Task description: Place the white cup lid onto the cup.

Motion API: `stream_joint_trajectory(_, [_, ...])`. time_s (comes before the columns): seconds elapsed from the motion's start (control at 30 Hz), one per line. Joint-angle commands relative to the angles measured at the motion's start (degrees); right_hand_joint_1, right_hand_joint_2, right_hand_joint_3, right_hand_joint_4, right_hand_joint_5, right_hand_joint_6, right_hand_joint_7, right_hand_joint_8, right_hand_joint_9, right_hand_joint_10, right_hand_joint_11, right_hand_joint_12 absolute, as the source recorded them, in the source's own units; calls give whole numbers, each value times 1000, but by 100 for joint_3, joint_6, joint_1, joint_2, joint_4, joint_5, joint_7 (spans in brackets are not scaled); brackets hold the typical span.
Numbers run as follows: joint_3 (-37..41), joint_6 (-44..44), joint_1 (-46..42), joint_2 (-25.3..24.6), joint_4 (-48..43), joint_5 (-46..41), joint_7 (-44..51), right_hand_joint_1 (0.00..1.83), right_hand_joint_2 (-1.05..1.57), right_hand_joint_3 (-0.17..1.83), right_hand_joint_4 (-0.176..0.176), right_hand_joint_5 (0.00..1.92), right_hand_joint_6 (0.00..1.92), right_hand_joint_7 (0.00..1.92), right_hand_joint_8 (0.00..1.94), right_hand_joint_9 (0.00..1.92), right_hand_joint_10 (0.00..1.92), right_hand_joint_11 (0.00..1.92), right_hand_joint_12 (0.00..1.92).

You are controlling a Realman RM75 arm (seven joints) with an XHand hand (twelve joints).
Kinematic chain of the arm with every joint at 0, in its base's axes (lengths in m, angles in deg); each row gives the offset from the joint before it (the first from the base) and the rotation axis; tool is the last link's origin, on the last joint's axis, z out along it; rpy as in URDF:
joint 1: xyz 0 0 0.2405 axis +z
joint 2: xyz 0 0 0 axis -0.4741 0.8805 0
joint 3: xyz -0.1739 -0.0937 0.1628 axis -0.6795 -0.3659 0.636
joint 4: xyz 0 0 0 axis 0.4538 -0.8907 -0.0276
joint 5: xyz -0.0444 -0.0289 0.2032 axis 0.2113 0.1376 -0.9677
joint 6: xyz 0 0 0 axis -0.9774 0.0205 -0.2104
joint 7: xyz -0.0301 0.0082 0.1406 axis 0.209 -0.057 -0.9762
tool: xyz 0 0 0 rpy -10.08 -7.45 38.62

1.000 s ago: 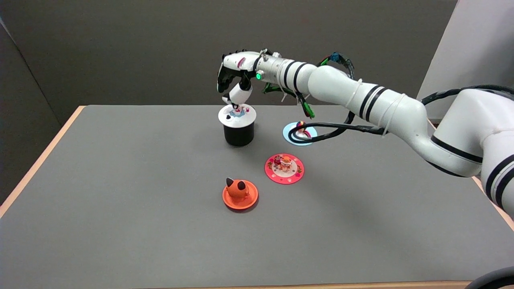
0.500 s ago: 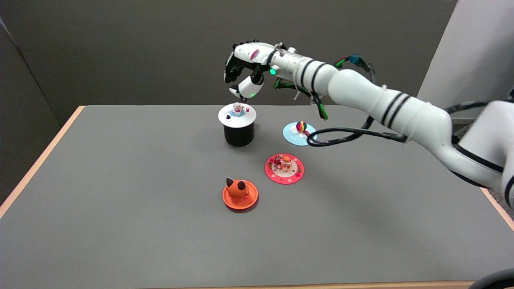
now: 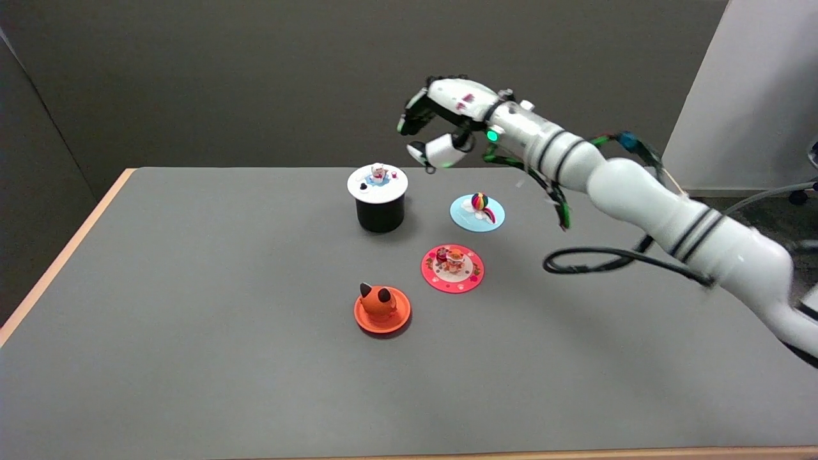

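Note:
The white cup lid (image 3: 378,181), topped with small figures, sits flat on the black cup (image 3: 380,212) toward the table's far side. My right hand (image 3: 434,131) hangs in the air up and to the right of the cup, clear of the lid. Its fingers are apart and slightly curved, and nothing is in them.
Three other lids lie on the grey table (image 3: 192,306): a light blue one (image 3: 477,213) right of the cup, a pink one (image 3: 452,268) nearer me, and an orange one with a fox figure (image 3: 381,308) in front. A black cable (image 3: 607,262) droops from the arm above the table's right side.
My right hand rose off the cup and drew back to the right. The lid stays on the cup. The arm's cable swung off the blue lid.

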Motion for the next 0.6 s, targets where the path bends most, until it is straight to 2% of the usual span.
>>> stream_joint_trajectory(0.03, [3196, 975, -3718, 670, 1923, 158, 301, 941, 718, 846, -128, 841, 368, 923, 238, 811, 261, 537, 559])
stream_joint_trajectory(0.23, [3875, 1271, -4477, 550, 2252, 158, 301, 927, 702, 874, -129, 835, 368, 921, 237, 794, 225, 523, 569])
stream_joint_trajectory(0.6, [4306, 2270, -5667, 230, 2442, 149, 301, 913, 685, 911, -127, 819, 343, 903, 236, 764, 212, 509, 578])
